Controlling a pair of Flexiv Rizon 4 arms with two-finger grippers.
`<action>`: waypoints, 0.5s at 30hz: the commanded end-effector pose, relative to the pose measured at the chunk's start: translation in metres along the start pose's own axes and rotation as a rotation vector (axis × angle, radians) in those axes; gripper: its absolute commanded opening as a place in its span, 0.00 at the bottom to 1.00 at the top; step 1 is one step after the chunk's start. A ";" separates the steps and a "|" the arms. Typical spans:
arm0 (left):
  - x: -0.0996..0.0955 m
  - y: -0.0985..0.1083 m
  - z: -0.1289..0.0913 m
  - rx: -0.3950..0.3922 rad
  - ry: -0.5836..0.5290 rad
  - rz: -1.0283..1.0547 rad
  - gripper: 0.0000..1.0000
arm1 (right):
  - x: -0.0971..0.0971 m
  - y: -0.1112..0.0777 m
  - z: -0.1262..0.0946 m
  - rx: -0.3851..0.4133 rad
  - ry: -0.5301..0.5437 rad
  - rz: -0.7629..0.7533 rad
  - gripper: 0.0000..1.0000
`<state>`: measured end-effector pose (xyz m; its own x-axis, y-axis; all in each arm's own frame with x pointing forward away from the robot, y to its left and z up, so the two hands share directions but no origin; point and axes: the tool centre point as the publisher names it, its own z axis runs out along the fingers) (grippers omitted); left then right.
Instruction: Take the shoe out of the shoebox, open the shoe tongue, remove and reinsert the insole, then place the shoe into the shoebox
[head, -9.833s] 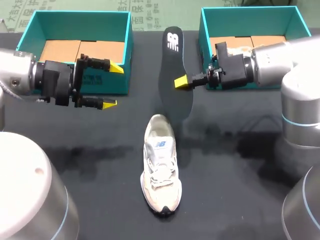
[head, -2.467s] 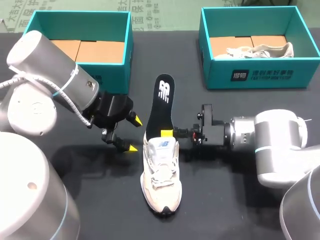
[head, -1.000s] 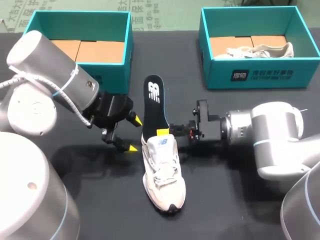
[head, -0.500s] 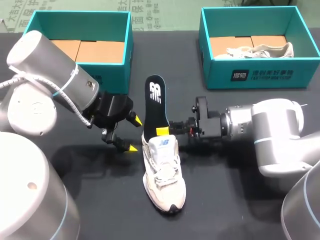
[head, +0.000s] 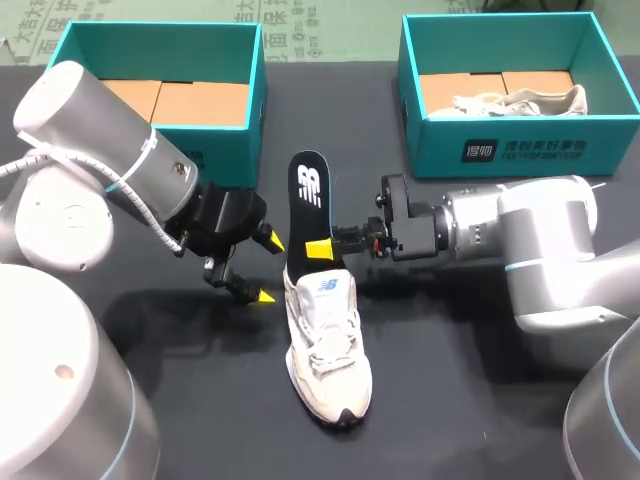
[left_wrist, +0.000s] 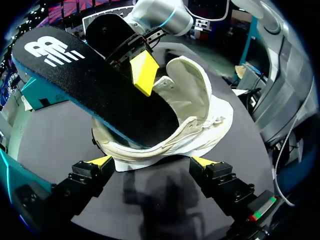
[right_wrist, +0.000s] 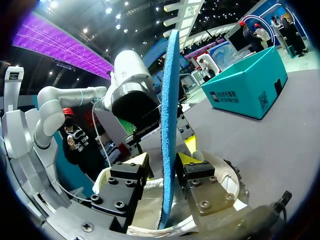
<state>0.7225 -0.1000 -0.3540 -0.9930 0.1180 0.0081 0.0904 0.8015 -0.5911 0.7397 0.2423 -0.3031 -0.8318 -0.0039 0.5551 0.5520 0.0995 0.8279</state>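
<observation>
Now | right claw (head: 318, 249) level, pinching insole (head: 306, 200) | left claw (head: 266, 268) spread beside shoe (head: 325, 340)

Black insole (head: 307, 205) stands tilted, lower end inside beige shoe (head: 326, 345).

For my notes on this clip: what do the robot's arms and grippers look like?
The left arm and right arm are rounded silver-grey cylinders with thin light-blue rings at joints. A white cable winds around the left one. The left gripper and right gripper have black, bolted bodies and two fingers with bright yellow wedge tips.
</observation>
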 end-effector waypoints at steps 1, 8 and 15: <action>0.000 0.000 0.002 -0.003 -0.001 0.000 1.00 | -0.003 0.003 0.003 -0.020 -0.014 0.008 0.34; 0.000 0.000 0.002 -0.003 -0.001 0.000 1.00 | -0.007 -0.001 0.005 -0.058 -0.046 0.055 0.00; 0.000 0.000 0.002 -0.003 -0.001 0.000 1.00 | -0.006 -0.021 0.003 -0.060 -0.051 0.102 0.00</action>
<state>0.7225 -0.1000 -0.3540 -0.9930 0.1180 0.0081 0.0904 0.8015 -0.5911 0.7380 0.2436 -0.3198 -0.7737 0.0523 0.6313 0.6334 0.0428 0.7727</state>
